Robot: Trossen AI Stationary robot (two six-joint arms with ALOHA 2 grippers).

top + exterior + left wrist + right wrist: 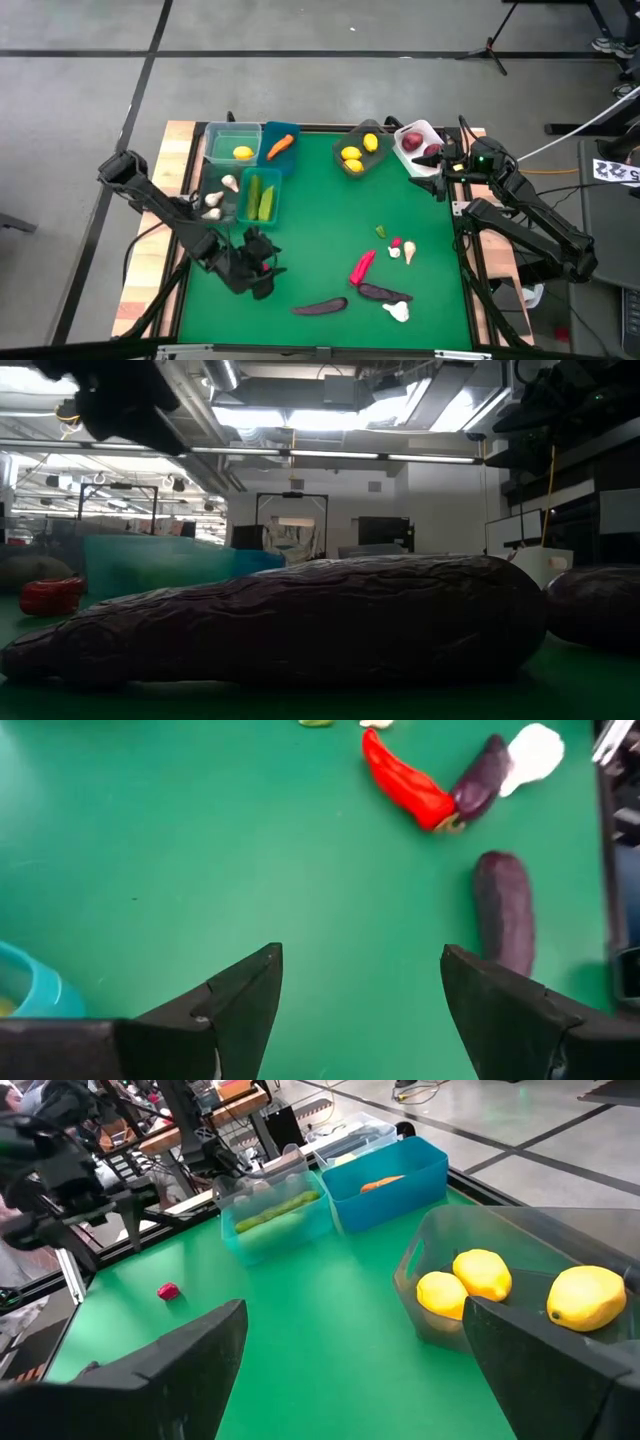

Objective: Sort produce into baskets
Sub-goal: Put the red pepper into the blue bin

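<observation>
My left gripper (pixel 360 990) hangs open over the near left of the green mat (pixel 320 220), nothing between its fingers. A small red piece (pixel 168 1291) lies on the mat by it. Beyond its fingers lie a red pepper (pixel 405 782), two dark eggplants (pixel 505 910) (pixel 480 785) and a white garlic bulb (pixel 530 755). My right gripper (pixel 350 1360) waits open at the far right, near the white basket (pixel 420 145) of red pieces. The grey basket (pixel 360 150) holds lemons (pixel 480 1275).
At the far left stand a teal basket (pixel 232 143) with a lemon, a blue one (pixel 279 147) with a carrot, a clear green one (pixel 262 197) with cucumbers, and garlic bulbs (pixel 220 195) beside it. One eggplant (pixel 300 620) lies at the near edge.
</observation>
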